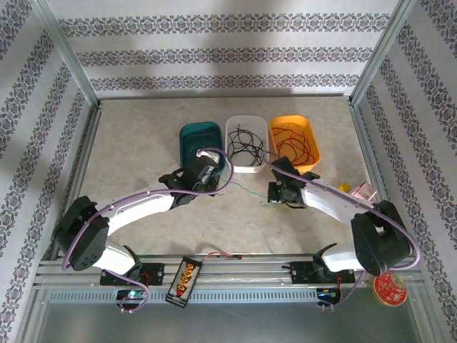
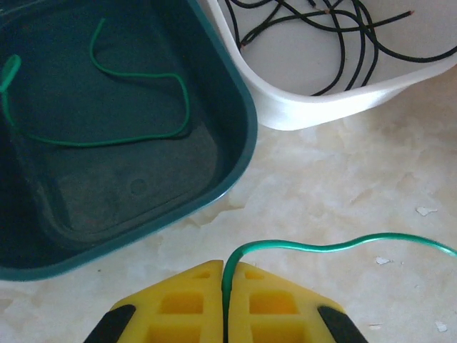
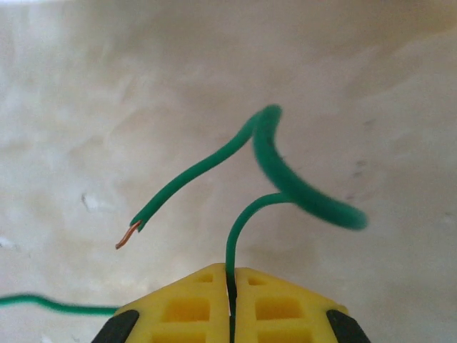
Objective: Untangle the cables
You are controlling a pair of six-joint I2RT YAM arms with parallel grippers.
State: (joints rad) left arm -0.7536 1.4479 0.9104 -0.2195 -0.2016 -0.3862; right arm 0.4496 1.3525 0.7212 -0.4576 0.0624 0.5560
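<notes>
A thin green cable (image 1: 246, 190) runs over the table between my two grippers. The left gripper (image 2: 226, 264) is shut on one stretch of it, and the cable (image 2: 343, 246) trails off to the right. The right gripper (image 3: 230, 270) is shut on the other end, where the cable (image 3: 285, 179) loops upward and finishes in a bare copper tip. In the top view the left gripper (image 1: 208, 176) sits just below the teal tray (image 1: 187, 137) and the right gripper (image 1: 275, 191) below the orange tray. Another green cable (image 2: 143, 136) lies in the teal tray, black cables (image 2: 343, 43) in the white tray, and red cables (image 1: 293, 143) in the orange tray (image 1: 313, 136).
A black-orange battery pack (image 1: 186, 279) with a red-black lead lies on the front rail. A pink item (image 1: 363, 191) and a small yellow piece (image 1: 344, 187) sit at the right, and a red disc (image 1: 389, 288) by the right base. Metal frame posts border the table.
</notes>
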